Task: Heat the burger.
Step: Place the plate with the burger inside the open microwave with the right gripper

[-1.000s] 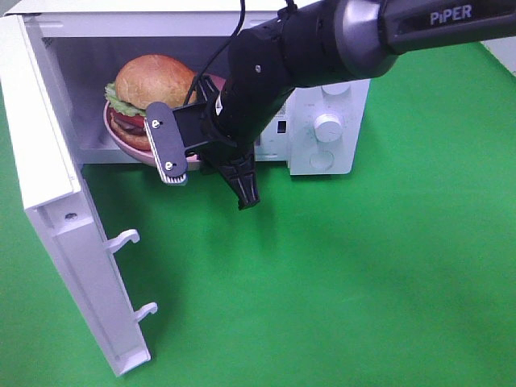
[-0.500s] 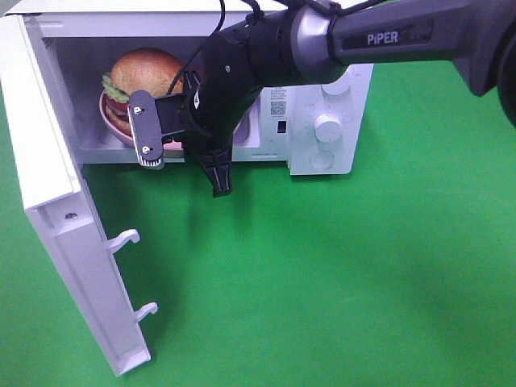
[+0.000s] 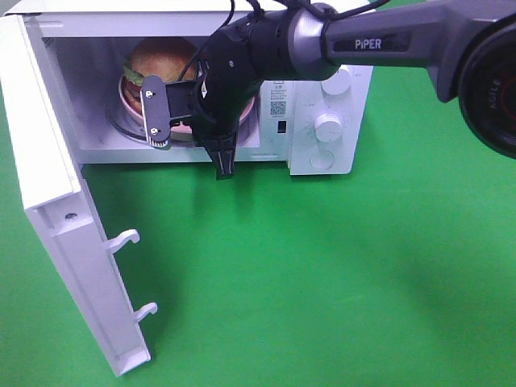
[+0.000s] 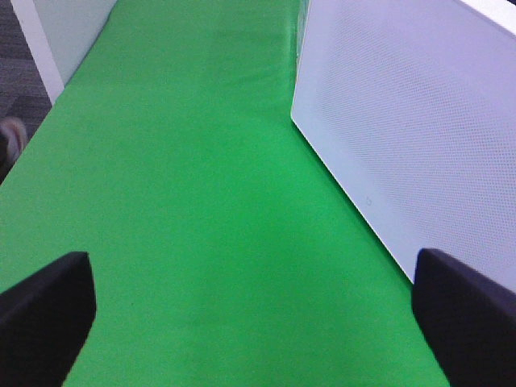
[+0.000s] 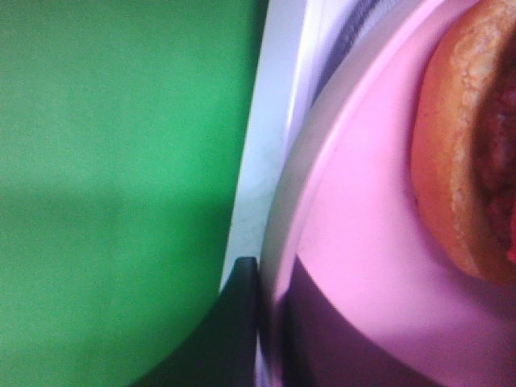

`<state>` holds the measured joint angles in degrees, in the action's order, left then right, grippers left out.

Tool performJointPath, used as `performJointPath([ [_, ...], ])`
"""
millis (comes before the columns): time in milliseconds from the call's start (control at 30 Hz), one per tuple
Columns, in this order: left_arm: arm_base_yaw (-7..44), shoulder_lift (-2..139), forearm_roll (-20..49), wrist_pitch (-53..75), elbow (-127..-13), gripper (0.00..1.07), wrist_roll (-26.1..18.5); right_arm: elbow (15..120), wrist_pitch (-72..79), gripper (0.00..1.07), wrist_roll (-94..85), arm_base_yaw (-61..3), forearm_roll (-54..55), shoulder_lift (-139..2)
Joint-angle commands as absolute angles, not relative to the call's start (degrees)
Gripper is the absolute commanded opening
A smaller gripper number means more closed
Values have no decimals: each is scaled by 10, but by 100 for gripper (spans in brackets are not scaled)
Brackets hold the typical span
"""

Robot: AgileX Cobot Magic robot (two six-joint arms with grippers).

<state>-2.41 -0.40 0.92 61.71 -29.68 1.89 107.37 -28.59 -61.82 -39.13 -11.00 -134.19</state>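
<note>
The burger (image 3: 157, 58), golden bun over lettuce and tomato, sits on a pink plate (image 3: 126, 98) inside the open white microwave (image 3: 339, 153). My right gripper (image 3: 193, 122) reaches into the cavity from the front and is shut on the plate's near rim, and the arm hides much of the plate. In the right wrist view the plate (image 5: 363, 242) fills the right half of the frame, with the burger (image 5: 459, 161) at its edge and a dark finger (image 5: 234, 339) against the rim. My left gripper (image 4: 254, 322) is open over the green cloth, holding nothing.
The microwave door (image 3: 56, 201) stands swung wide at the left, its latch hooks pointing toward the cloth. Round knobs (image 3: 327, 125) are on the microwave's right panel. A white dotted panel (image 4: 403, 121) stands close beside my left gripper. Green cloth covers the table.
My right arm has carried the plate with the burger from the microwave's opening deeper into the cavity. The left gripper has stayed open.
</note>
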Motion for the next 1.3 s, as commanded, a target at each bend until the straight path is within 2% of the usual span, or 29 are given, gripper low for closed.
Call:
performJointPath([
  [33, -26, -6, 10, 611, -295, 100, 18, 1091, -257, 0, -616, -388, -119, -1340],
  [733, -26, -6, 10, 611, -295, 100, 18, 1108, -257, 10, -612, -390, -131, -1362],
  [800, -26, -6, 10, 611, -295, 100, 18, 1108, -257, 14, -600, -390, -131, -1362],
  [867, -26, -6, 10, 611, -295, 100, 18, 1108, -262, 28, -586, -390, -131, -1360],
  [967, -26, -6, 10, 611, -295, 100, 18, 1108, -266, 31, -586, -390, -131, -1360],
  [1000, -26, -6, 10, 611, -295, 100, 18, 1108, -277, 38, -586, -390, -131, -1360],
  [1033, -26, -6, 10, 611, -295, 100, 18, 1108, -277, 38, -586, -390, -131, -1360],
  [1100, -26, -6, 10, 611, -295, 100, 18, 1102, -292, 47, -586, -390, -125, -1357],
  [1300, -26, -6, 10, 611, -295, 100, 18, 1062, -279, 50, -588, -390, -118, -1337],
])
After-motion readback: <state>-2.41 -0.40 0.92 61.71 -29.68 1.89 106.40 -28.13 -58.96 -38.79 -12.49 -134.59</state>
